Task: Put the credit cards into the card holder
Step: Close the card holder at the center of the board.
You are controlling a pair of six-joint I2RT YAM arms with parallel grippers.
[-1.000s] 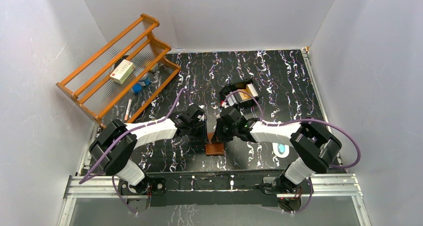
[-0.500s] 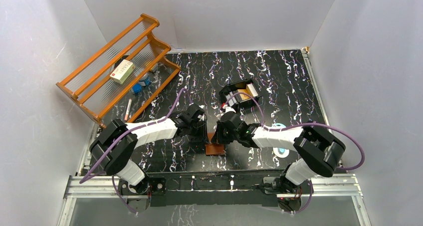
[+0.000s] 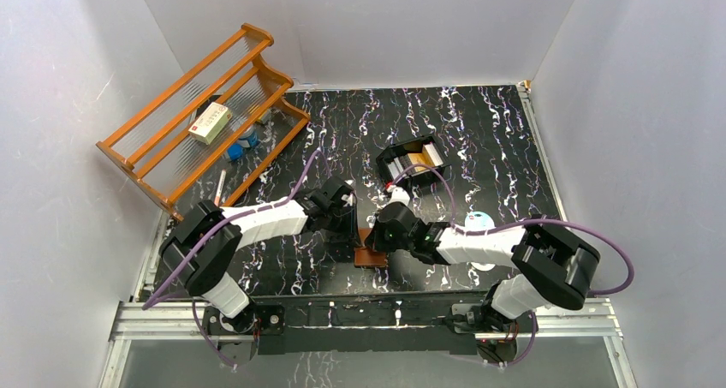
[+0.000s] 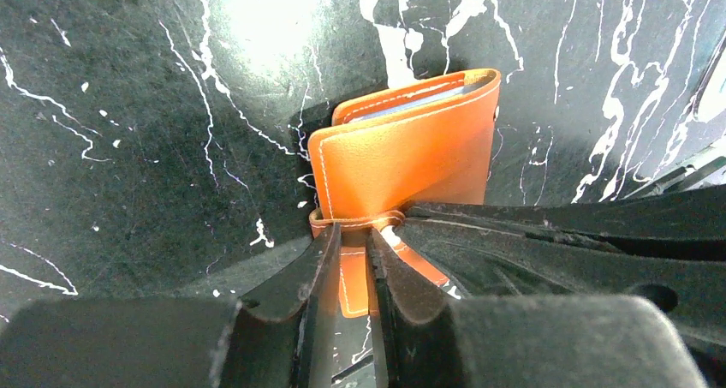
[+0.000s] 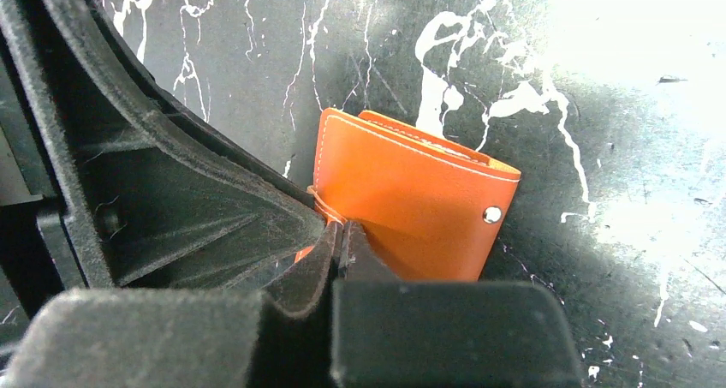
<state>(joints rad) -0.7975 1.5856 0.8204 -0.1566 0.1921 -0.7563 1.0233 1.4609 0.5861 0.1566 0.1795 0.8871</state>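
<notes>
The card holder (image 3: 370, 255), a brown leather fold-over wallet, lies folded on the dark marbled table near the front edge, its round snap (image 5: 491, 214) facing up. My left gripper (image 3: 353, 234) reaches it from the left and is shut on its strap (image 4: 355, 225). My right gripper (image 3: 377, 237) comes in from the right with jaws shut together. Its tips (image 5: 341, 229) rest against the same strap, with the card holder (image 5: 411, 187) just beyond them. Credit cards (image 3: 419, 158), orange-gold and white, stand in a black tray (image 3: 396, 163) farther back.
A wooden rack (image 3: 163, 105) leans at the back left with a white box (image 3: 210, 122) and small blue items on it. A pen (image 3: 220, 188) lies beside the rack. A white-and-blue packet (image 3: 479, 220) sits under my right forearm. White walls enclose the table.
My right arm has swung its forearm lower and nearer, so its gripper has turned slightly. The left gripper and the card holder have stayed in place.
</notes>
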